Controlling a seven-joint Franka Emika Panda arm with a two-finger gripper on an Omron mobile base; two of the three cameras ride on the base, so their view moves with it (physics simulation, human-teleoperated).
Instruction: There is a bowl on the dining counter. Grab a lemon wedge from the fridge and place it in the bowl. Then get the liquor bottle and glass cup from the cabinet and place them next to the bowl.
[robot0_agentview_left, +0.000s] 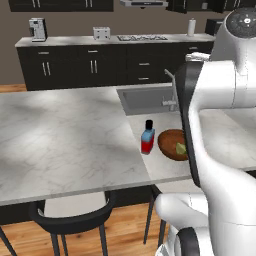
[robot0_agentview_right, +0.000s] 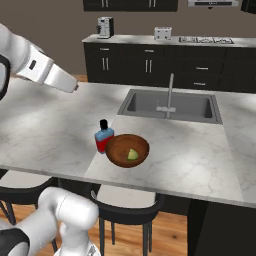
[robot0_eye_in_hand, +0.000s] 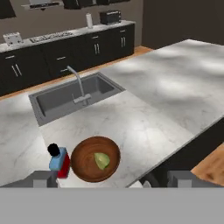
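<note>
The reddish-brown bowl (robot0_agentview_left: 169, 140) (robot0_agentview_right: 120, 147) (robot0_eye_in_hand: 85, 159) sits on the marble dining counter (robot0_agentview_left: 65, 140) (robot0_agentview_right: 190, 155) (robot0_eye_in_hand: 166, 92), near its front edge. A yellow-green lemon wedge (robot0_agentview_left: 180, 148) (robot0_agentview_right: 132, 154) (robot0_eye_in_hand: 102, 160) lies inside it. The liquor bottle (robot0_agentview_left: 147, 137) (robot0_agentview_right: 104, 136) (robot0_eye_in_hand: 59, 160), red with blue shoulders and a black cap, stands upright right beside the bowl. My gripper (robot0_eye_in_hand: 113, 179) hangs well above the bowl, open, its fingertips (robot0_eye_in_hand: 41, 178) wide apart with nothing between them. Black upper cabinet doors (robot0_agentview_right: 130, 5) show at the top. The glass cup and the fridge are out of view.
A steel sink (robot0_agentview_left: 145, 97) (robot0_agentview_right: 170, 105) (robot0_eye_in_hand: 70, 96) with a faucet (robot0_agentview_right: 170, 92) is set in the counter behind the bowl. Black stools (robot0_agentview_left: 70, 220) (robot0_agentview_right: 130, 212) stand under the front edge. A back counter carries a toaster (robot0_agentview_left: 101, 33) and coffee machine (robot0_agentview_left: 37, 29).
</note>
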